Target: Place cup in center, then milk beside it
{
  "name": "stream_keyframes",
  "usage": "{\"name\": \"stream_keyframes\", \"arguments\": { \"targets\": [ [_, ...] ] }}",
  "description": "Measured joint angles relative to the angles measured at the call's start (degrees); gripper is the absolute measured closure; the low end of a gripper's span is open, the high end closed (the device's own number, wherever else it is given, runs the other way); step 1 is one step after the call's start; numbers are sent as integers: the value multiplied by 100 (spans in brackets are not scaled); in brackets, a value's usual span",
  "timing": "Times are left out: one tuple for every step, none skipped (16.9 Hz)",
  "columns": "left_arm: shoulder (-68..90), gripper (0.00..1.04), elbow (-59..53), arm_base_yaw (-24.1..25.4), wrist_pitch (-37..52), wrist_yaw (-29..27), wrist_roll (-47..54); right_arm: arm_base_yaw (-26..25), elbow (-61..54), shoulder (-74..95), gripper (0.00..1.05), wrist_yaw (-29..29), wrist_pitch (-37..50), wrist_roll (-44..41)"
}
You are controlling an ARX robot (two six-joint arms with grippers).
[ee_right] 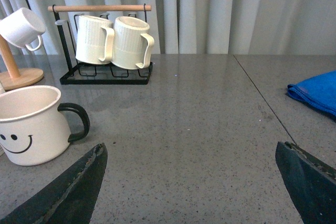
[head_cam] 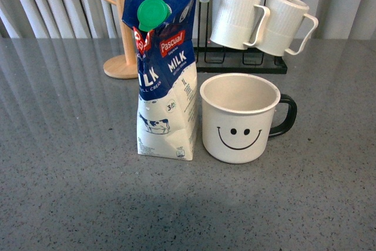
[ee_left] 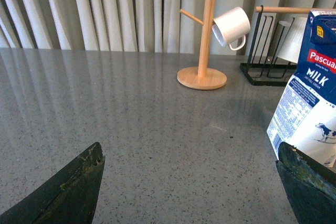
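The cup (head_cam: 239,118), white with a black smiley face and black handle, stands upright mid-table. The milk (head_cam: 163,72), a tall blue-and-white Pascual carton with a green cap, stands right beside it on its left, a narrow gap between them. Neither arm shows in the front view. My left gripper (ee_left: 190,182) is open over bare tabletop, and the milk (ee_left: 310,87) stands by one of its fingers. My right gripper (ee_right: 190,182) is open with nothing between its fingers; the cup (ee_right: 31,124) sits off to one side of it.
Behind the cup, a black wire rack (head_cam: 241,60) holds two ribbed white mugs (head_cam: 261,22). A wooden mug tree (ee_left: 202,30) carries a small white cup (ee_left: 231,27). A blue cloth (ee_right: 315,93) lies on the table in the right wrist view. Curtains hang behind.
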Motion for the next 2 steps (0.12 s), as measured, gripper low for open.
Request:
{"name": "stream_keyframes", "arguments": {
  "targets": [
    [0,7,0,0,0,0,0,0,0,0,7,0,0,0],
    [0,7,0,0,0,0,0,0,0,0,7,0,0,0]
  ]
}}
